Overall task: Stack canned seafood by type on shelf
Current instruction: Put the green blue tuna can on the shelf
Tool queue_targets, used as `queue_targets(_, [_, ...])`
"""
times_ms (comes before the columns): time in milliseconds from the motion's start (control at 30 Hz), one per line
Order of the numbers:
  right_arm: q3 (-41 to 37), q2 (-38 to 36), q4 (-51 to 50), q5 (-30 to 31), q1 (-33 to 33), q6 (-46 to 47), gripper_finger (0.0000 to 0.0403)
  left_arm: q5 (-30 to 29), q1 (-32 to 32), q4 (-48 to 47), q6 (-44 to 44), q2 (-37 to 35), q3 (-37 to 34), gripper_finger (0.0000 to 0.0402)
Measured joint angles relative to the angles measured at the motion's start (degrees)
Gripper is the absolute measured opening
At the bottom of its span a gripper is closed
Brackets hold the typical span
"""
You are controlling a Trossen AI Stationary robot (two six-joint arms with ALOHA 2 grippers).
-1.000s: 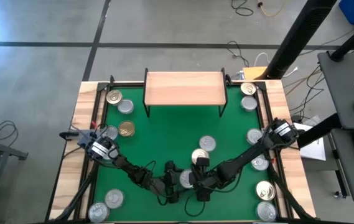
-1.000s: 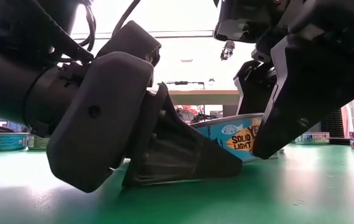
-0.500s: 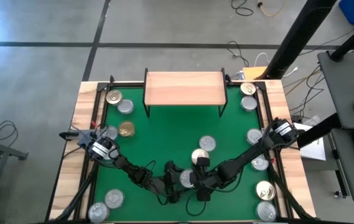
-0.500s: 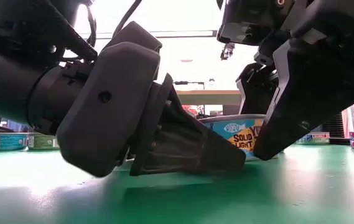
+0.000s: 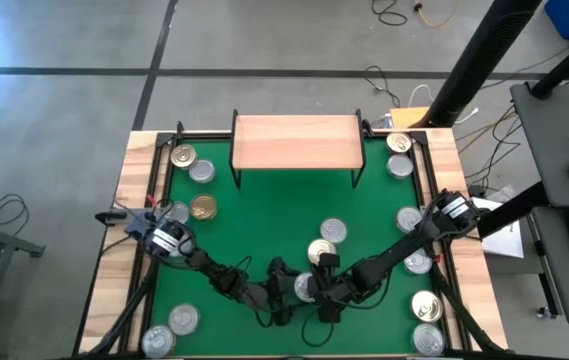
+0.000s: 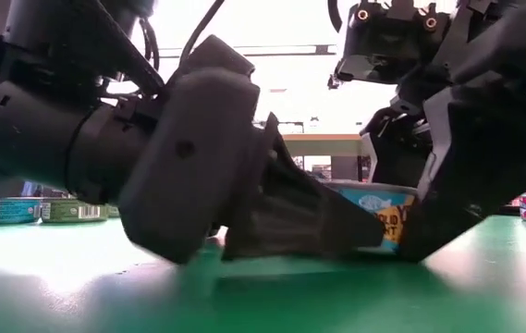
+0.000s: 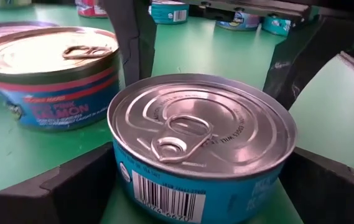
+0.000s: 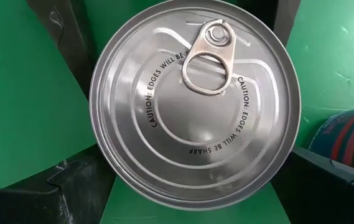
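From above, both dark arms reach in over the near middle of the green table mat [image 5: 264, 200]. The left gripper [image 5: 286, 291] and right gripper [image 5: 320, 290] meet around one short round silver-topped tin [image 5: 306, 287]. Just beyond it stands a gold-topped tin [image 5: 321, 250], and other round tins lie scattered near the mat's edges. The small rectangular light-wood shelf on thin black legs [image 5: 297, 141] stands at the far edge, well apart from both grippers, with nothing on its board.

At table height, the left gripper [image 6: 336, 227] rests low on the mat with its tips against the tin's teal side [image 6: 383, 217], while the right gripper's finger [image 6: 466, 194] slants down on the tin's other side.

Through the left wrist camera, the teal-sided tin with pull-ring lid [image 7: 201, 134] sits between that gripper's spread fingers [image 7: 71, 186], which flank it without clear clamping; a blue-and-red tin [image 7: 49, 74] stands just beside.

Through the right wrist camera, the same silver lid [image 8: 195, 106] fills the gap between the right gripper's wide-spread fingers [image 8: 46, 186]; whether they press its sides cannot be told.
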Motion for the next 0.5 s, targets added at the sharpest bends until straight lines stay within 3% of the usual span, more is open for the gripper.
queue_targets(300, [-0.1, 0.0, -0.7, -0.1, 0.1, 0.2, 0.0368, -5.5, -0.2, 0.2, 1.6, 2.9, 4.2, 0.04])
queue_targets(500, [0.1, -0.3, -1.6, 0.9, -0.2, 1.7, 0.0368, -8.0, -0.7, 0.8, 1.1, 1.6, 1.3, 0.0398])
